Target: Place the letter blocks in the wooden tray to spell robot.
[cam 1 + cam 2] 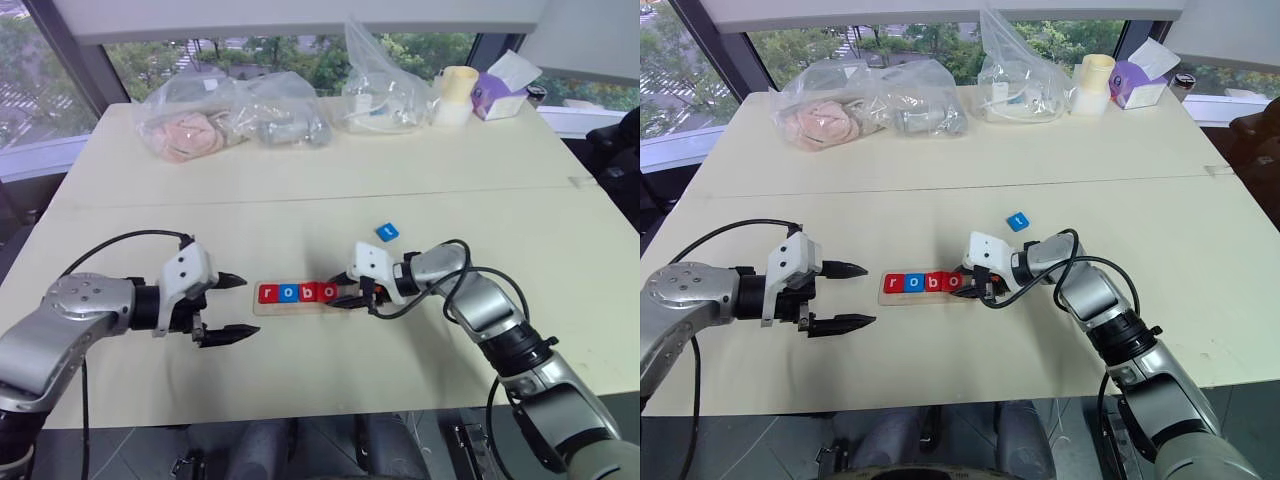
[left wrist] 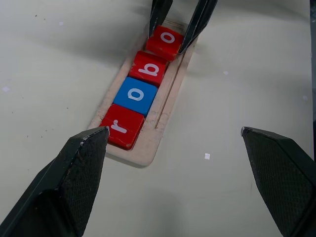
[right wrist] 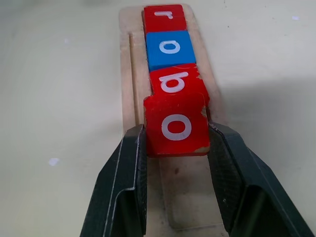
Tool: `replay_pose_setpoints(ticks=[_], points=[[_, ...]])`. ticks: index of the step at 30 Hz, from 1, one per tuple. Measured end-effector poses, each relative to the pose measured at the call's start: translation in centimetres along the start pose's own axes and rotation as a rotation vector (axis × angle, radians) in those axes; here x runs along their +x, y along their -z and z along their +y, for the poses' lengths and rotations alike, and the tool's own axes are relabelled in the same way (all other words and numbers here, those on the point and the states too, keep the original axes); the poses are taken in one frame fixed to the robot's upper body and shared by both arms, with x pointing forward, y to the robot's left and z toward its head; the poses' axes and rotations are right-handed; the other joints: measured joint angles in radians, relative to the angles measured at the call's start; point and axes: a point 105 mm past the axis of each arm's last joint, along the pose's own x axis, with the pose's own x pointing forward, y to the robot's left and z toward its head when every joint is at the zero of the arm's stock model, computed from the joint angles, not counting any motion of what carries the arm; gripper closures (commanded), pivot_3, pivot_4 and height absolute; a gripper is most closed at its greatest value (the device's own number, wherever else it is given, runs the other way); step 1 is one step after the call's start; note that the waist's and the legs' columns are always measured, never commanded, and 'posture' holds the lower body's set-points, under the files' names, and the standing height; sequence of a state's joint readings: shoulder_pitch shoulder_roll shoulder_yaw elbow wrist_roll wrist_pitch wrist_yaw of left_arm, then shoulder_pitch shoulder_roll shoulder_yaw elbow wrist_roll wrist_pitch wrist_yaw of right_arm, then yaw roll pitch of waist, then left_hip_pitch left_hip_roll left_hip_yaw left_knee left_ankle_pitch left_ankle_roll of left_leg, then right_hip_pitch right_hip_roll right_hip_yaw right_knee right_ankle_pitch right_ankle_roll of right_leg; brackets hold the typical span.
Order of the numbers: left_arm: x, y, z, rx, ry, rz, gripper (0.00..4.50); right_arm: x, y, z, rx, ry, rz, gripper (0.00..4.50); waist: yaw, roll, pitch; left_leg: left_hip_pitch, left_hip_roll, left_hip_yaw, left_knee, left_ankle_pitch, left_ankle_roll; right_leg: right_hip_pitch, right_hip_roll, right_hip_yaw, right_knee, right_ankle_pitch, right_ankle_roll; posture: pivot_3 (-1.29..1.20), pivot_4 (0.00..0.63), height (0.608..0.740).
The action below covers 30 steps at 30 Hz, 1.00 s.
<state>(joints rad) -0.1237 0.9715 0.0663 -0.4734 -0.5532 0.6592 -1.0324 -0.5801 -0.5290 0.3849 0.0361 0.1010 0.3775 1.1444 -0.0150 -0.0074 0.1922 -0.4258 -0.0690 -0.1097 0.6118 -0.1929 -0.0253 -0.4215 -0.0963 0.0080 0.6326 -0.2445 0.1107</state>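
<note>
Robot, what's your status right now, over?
Right gripper shut on red o block in wooden tray. Left gripper open, empty. Blue t block waits on table.

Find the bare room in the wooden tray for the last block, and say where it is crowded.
Free: the slot's end behind the red o, toward the right gripper, which grips that tile. Crowded: the rest of the wooden tray, filled by r, o, b. The blue tile lies apart on the table.

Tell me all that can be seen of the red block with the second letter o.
The red o block is a small flat square tile, glossy red with a white lowercase o and chipped edges. It sits fourth in the wooden tray, against the red b block and slightly askew to it. The right gripper is shut on its two sides.
</note>
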Motion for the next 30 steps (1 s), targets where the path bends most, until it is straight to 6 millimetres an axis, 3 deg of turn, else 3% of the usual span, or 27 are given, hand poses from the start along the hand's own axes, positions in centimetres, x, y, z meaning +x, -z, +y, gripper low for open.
replay_pose_setpoints(ticks=[7,8,13,21,27,30], points=[[0.2,-0.1,0.0,0.004,0.005,-0.001,0.0,0.0,0.4,-0.1,0.012,0.004,0.005,3.27,0.0,0.0,0.0,0.0,0.0,0.0,0.0,0.0,0.0,0.0,0.0,0.0,0.0,0.0,0.0,0.0,0.15,0.74],[0.3,-0.1,0.0,0.004,0.005,-0.001,0.0,0.0,0.5,-0.2,0.013,0.005,0.006,2.3,0.0,0.0,0.0,0.0,0.0,0.0,0.0,0.0,0.0,0.0,0.0,0.0,0.0,0.0,0.0,0.0,0.15,0.74],[0.4,-0.1,0.0,0.005,-0.002,-0.007,0.0,0.2,0.8,-0.5,0.015,0.026,0.013,0.02,0.0,0.0,0.0,0.0,0.0,0.0,0.0,0.0,0.0,0.0,0.0,0.0,0.0,0.0,0.0,0.0,0.15,0.74],[0.5,-0.3,-0.2,0.015,-0.004,-0.01,0.0,-0.5,-0.1,-1.2,0.007,0.072,-0.021,0.02,0.0,0.0,0.0,0.0,0.0,0.0,0.0,0.0,0.0,0.0,0.0,0.0,0.001,0.0,0.0,0.0,0.15,0.74],[0.7,-0.6,-0.2,-0.014,-0.004,-0.041,0.0,-3.6,-1.3,-4.0,0.16,0.25,-0.12,0.02,0.002,0.0,0.0,0.0,0.0,0.0,0.001,0.0,0.0,0.001,0.0,0.0,0.001,0.0,0.0,0.0,0.15,0.74],[0.8,-2.4,0.4,-0.014,-0.037,-0.134,0.0,-5.5,-1.5,-5.9,0.327,0.416,-0.217,0.02,0.004,0.0,0.0,0.0,0.0,-0.001,0.001,0.0,0.0,0.001,0.0,0.0,0.001,0.0,0.0,0.0,0.15,0.74]])
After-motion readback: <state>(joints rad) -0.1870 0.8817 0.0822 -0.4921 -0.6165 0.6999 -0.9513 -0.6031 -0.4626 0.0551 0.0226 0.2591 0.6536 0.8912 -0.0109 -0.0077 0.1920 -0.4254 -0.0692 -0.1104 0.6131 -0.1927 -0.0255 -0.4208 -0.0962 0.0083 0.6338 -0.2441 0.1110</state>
